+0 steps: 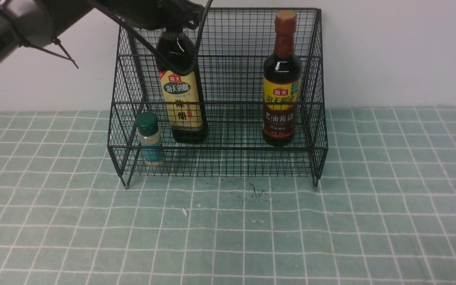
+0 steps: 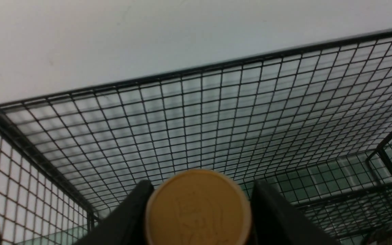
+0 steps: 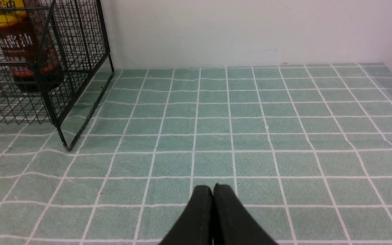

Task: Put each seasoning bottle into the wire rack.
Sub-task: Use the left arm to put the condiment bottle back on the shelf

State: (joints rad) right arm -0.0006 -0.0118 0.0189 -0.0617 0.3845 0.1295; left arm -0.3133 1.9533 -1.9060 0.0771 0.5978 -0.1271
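Observation:
The black wire rack (image 1: 317,130) stands against the wall. Inside it at the left is the tall dark bottle with the beige label (image 1: 182,103), leaning slightly. My left gripper (image 1: 172,23) is shut on its neck from above. In the left wrist view the gold cap (image 2: 196,211) fills the space between the black fingers (image 2: 131,214). The bottle with the brown-red neck and yellow-and-maroon label (image 1: 282,99) stands upright at the rack's right. The small green-capped shaker (image 1: 149,138) sits on the lower front tier at the left. My right gripper (image 3: 213,189) is shut and empty, low over the cloth.
A green checked cloth (image 1: 331,221) covers the table up to a white wall (image 1: 390,51). The rack's right leg (image 3: 65,144) and side mesh (image 3: 80,51) lie off to one side of the right gripper. Small dark specks (image 1: 255,192) lie on the cloth before the rack.

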